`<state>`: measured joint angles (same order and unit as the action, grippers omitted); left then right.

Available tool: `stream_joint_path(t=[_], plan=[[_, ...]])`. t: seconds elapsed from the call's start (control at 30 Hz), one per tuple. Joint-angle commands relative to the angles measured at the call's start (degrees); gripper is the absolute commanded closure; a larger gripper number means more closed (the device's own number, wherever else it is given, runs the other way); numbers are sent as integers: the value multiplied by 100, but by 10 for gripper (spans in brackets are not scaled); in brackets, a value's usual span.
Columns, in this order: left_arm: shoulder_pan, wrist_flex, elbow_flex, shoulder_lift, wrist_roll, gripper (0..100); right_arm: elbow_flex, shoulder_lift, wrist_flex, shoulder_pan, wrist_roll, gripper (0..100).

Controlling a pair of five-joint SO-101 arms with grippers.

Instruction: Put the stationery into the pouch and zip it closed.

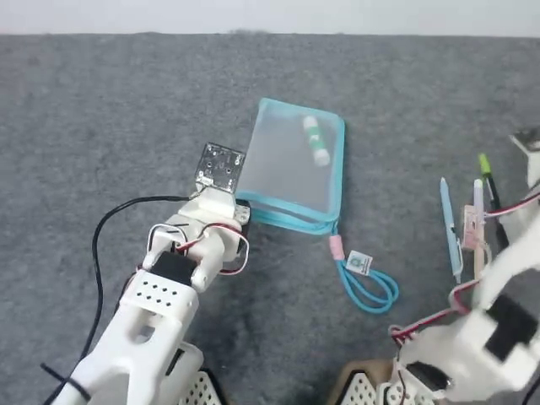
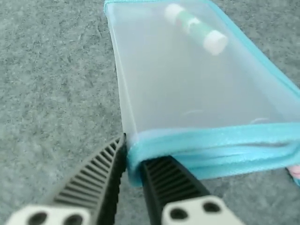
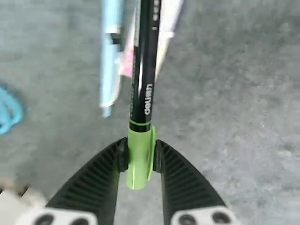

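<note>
The translucent pouch (image 1: 295, 164) with blue trim lies flat mid-table, and a white and green tube (image 1: 316, 139) is inside it. My left gripper (image 1: 240, 211) is shut on the pouch's near corner, its fingers pinching the blue edge (image 2: 136, 157). The pouch (image 2: 187, 93) and the tube (image 2: 194, 28) lie just beyond those fingers. My right gripper (image 3: 139, 152) is shut on the green end of a black pen (image 3: 145, 70). The black pen (image 1: 489, 181) is held up at the right, above a blue pen (image 1: 450, 224) and a pale pink pen (image 1: 477, 215).
A blue cord loop (image 1: 367, 287) with a small tag trails from the pouch's zipper end toward the front. The grey felt mat (image 1: 101, 126) covers the table. A black cable (image 1: 101, 236) runs along the left arm.
</note>
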<state>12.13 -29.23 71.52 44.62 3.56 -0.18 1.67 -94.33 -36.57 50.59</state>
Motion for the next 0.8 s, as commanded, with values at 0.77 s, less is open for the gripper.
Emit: stream_joint_path(t=[0.77], plan=[[255, 440, -110, -53, -44, 988, 2989, 3354, -505, 6097, -2409, 992]])
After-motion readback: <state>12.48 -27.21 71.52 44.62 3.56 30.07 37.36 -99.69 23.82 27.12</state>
